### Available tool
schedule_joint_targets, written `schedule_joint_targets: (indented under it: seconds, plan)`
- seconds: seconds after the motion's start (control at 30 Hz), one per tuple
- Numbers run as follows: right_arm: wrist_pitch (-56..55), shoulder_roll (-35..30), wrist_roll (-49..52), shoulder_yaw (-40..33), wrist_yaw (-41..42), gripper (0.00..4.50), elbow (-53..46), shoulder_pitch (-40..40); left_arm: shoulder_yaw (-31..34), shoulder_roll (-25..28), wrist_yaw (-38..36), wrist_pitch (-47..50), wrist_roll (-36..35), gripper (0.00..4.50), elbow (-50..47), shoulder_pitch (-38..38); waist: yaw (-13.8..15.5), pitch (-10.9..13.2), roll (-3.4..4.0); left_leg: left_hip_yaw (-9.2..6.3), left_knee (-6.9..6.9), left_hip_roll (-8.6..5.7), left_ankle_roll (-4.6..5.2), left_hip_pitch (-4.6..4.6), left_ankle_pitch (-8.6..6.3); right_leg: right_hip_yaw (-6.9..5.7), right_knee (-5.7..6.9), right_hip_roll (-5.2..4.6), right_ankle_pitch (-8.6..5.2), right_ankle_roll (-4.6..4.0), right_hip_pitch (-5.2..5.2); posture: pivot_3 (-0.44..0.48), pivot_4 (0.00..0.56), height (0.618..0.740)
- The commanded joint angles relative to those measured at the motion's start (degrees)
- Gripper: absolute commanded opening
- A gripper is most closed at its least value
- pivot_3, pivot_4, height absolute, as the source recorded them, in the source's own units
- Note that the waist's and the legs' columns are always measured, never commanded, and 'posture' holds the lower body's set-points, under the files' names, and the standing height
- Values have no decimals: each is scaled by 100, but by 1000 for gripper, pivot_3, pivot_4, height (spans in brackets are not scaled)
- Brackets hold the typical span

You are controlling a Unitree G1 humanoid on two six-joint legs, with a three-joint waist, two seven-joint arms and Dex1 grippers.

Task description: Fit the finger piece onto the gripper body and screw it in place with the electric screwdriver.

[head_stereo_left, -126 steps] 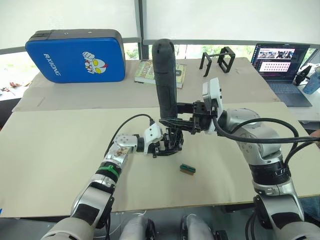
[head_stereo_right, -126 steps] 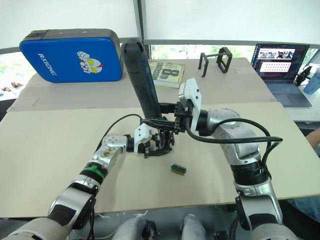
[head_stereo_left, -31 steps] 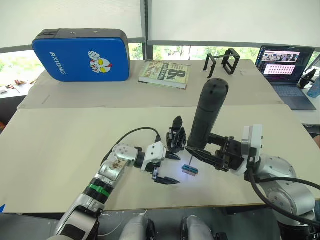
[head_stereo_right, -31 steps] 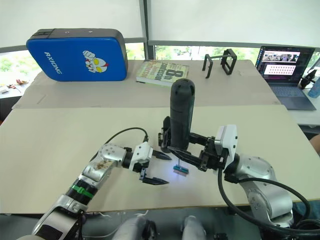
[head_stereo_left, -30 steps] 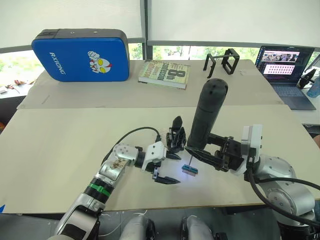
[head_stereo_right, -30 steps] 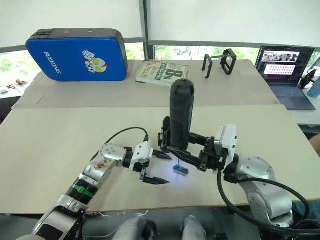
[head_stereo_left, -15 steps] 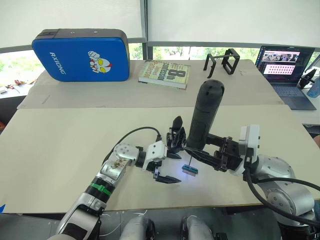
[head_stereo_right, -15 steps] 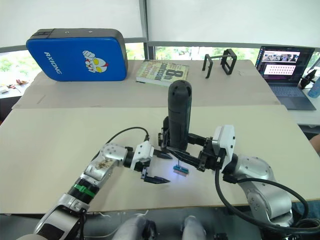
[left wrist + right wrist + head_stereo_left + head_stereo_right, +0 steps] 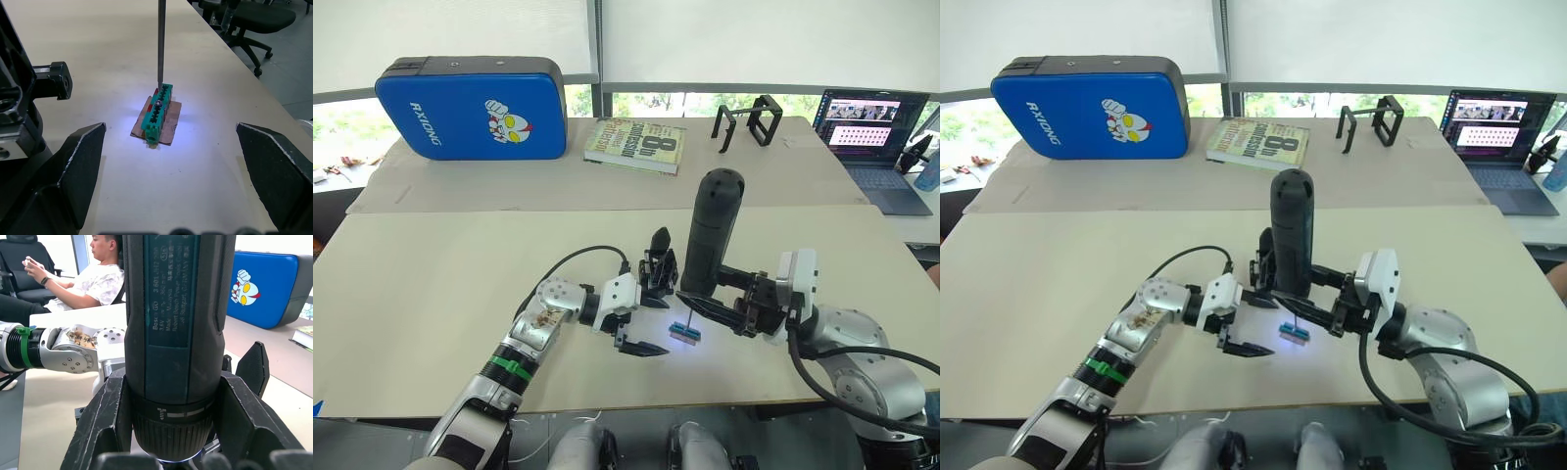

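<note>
The electric screwdriver (image 9: pixel 712 235) stands nearly upright with my right gripper (image 9: pixel 710 305) shut around its lower end. Its thin bit (image 9: pixel 160 44) comes down onto the tiny green block (image 9: pixel 157 112), which is lit by the tool's lamp. The gripper body (image 9: pixel 658 279) stands on the table just to the left of the screwdriver, with the pointed finger piece (image 9: pixel 659 241) sticking up from it. My left gripper (image 9: pixel 664 328) is open, one finger near the gripper body's base and the other toward the table's front edge. Nothing is between its fingers (image 9: pixel 83 166).
A blue case (image 9: pixel 475 106), a book (image 9: pixel 636 144), open black frames (image 9: pixel 746 119) and a laptop (image 9: pixel 869 127) line the far table. The green block lies on a brown scrap (image 9: pixel 168 125). A seated person (image 9: pixel 93 281) shows beyond the left arm.
Earlier, my left gripper was at the gripper body with the screwdriver over it. It has since opened, and the screwdriver sits over the green block, a little lower and more upright than a second ago.
</note>
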Motion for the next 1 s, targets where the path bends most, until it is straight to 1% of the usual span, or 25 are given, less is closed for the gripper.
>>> schedule_joint_targets:
  seconds: [0.03,0.4,1.0]
  plan:
    - [-222,59,79,-56,1,1897,-85,-61,28,-32,17,-155,-20,4500,-16,-98,1,0,0,0,0,0,0,0,0,0,0,0,0,0,0,0,150,740]
    - [-325,52,28,-88,126,1897,201,-158,25,-50,26,-198,-17,4500,32,-124,-1,0,0,0,1,-1,0,0,0,0,0,0,0,0,1,0,150,740]
    - [-433,-113,-17,-147,263,1897,246,-96,26,-62,48,-266,-14,4500,84,-141,-1,0,0,0,2,-1,0,0,0,0,2,0,0,0,1,0,150,740]
